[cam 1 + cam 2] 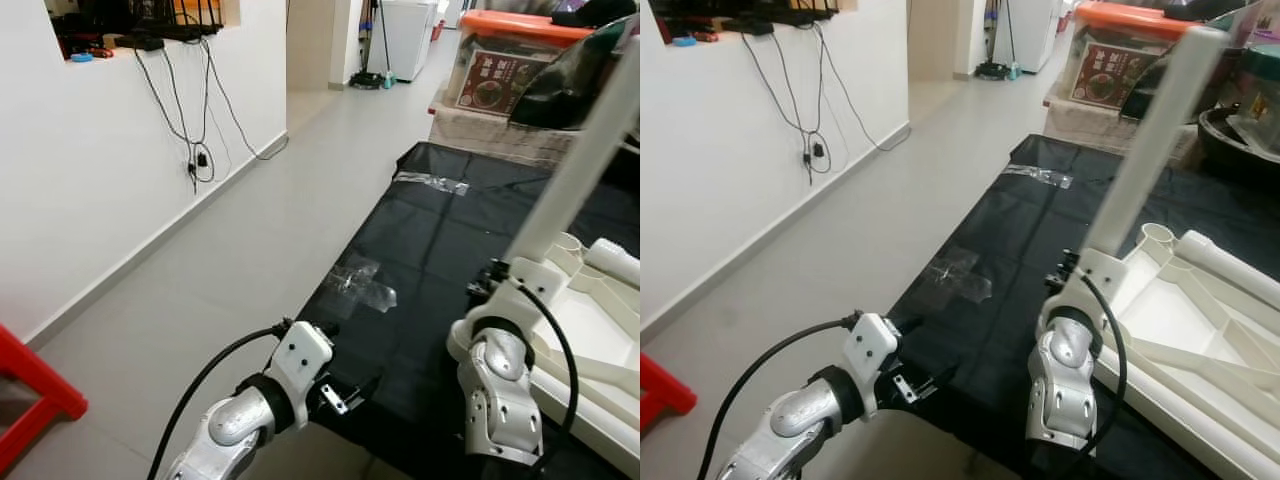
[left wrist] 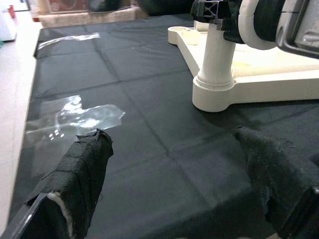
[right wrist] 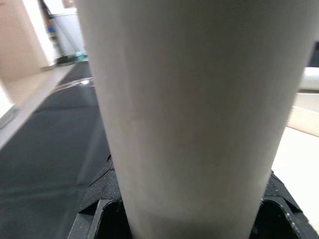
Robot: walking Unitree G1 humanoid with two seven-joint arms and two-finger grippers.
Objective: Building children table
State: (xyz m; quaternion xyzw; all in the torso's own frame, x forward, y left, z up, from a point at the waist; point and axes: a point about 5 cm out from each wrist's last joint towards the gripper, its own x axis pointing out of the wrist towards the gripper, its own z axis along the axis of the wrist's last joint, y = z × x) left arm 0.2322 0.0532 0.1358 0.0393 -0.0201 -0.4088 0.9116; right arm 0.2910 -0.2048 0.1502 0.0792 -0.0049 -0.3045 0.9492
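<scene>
Right gripper seemingly clamping table leg at tabletop corner, left gripper open, empty, over mat edge.

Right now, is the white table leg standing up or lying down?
Standing up, tilted slightly. The table leg rises from a corner socket of the upside-down tabletop, held by the right gripper.

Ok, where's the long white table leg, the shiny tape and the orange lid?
Long white plastic table leg (image 1: 1145, 140), right eye view, mid-shaft.
Shiny clear tape patch (image 1: 362, 285), left eye view, its centre.
Orange box lid (image 1: 520, 25), left eye view, top surface.
</scene>
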